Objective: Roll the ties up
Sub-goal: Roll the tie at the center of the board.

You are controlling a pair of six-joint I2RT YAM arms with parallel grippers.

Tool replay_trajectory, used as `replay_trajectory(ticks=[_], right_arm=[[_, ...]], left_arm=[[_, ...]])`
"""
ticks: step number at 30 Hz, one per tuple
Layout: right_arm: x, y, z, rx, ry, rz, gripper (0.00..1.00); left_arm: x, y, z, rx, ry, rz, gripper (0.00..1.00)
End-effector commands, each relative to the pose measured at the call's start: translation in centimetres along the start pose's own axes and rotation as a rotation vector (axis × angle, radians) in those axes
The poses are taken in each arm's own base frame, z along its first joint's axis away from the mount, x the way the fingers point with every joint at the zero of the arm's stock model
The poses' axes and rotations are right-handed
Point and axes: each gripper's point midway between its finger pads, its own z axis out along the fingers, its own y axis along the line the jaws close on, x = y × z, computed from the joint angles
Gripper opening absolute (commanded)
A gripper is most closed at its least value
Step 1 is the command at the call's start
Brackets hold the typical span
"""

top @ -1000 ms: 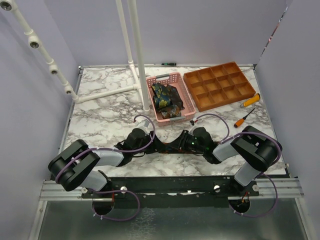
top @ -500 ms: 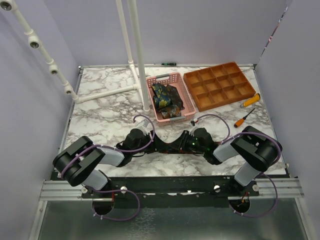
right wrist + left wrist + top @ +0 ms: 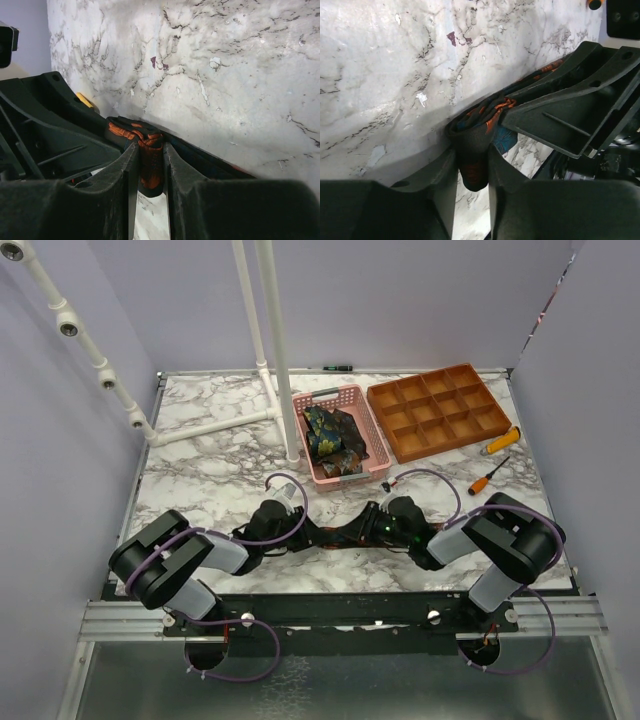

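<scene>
A dark tie (image 3: pixel 341 536) with orange-red flowers lies on the marble table near its front edge, stretched between my two grippers. My left gripper (image 3: pixel 316 533) is shut on a folded end of the tie (image 3: pixel 480 137), and the fabric fills the gap at the left gripper (image 3: pixel 472 167). My right gripper (image 3: pixel 364 530) comes from the other side, and the right gripper (image 3: pixel 150 167) is shut on a bunched orange-and-black fold of the tie (image 3: pixel 142 135). The two grippers face each other, almost touching. More patterned ties (image 3: pixel 331 436) lie in a pink basket (image 3: pixel 346 397).
A brown compartment tray (image 3: pixel 437 410) stands at the back right beside the basket. An orange-handled screwdriver and a yellow tool lie to the right. A white pipe frame (image 3: pixel 272 350) rises at the back, its foot (image 3: pixel 210 427) running left.
The left gripper's jaws have closed onto the tie's end, and the left arm has shifted slightly toward the centre. The right gripper has kept its grip in place.
</scene>
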Motion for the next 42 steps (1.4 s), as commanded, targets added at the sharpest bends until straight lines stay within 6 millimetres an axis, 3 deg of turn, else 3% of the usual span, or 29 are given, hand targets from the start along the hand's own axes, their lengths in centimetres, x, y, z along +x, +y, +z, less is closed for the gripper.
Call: replay_trajectory(ticks=[1,4,5,9,12,19,27,34,42], right_arm=[[4.1,-6.8,-1.9,0.244,0.128,-0.021,0.27],[3.9,-6.0,-2.1,0.230,0.125,-0.027,0.30],[3.7,-5.9,-2.3,0.236,0.122,-0.025,0.33],[2.4,-5.3,-3.4,0.270,0.078,-0.036,0.47],[1.3,-4.8,-4.6,0.298,0.040,-0.059,0.52],[-1.6,-3.7,-7.6,0.345,-0.065,-0.142,0.53],[-1.5,-4.0,-9.5,0.359,-0.083,-0.143,0.53],[-0.8,-4.1,-9.7,0.344,-0.069,-0.120,0.52],[-1.2,-4.2,-11.1,0.363,-0.108,-0.094,0.52]], left_arm=[[2.3,2.6,-0.4,-0.092,0.088,-0.021,0.20],[1.8,2.5,-0.5,-0.110,0.076,0.005,0.02],[1.7,2.7,-0.6,-0.132,0.077,0.018,0.00],[0.5,3.4,-1.4,-0.243,0.069,0.098,0.00],[-0.7,3.8,-2.7,-0.339,0.048,0.157,0.00],[-3.2,5.3,-6.6,-0.622,0.004,0.292,0.00],[-4.6,4.7,-9.9,-0.884,-0.052,0.465,0.00],[-5.3,2.8,-10.6,-1.068,-0.073,0.627,0.00],[-4.7,1.0,-9.7,-1.197,-0.070,0.771,0.00]])
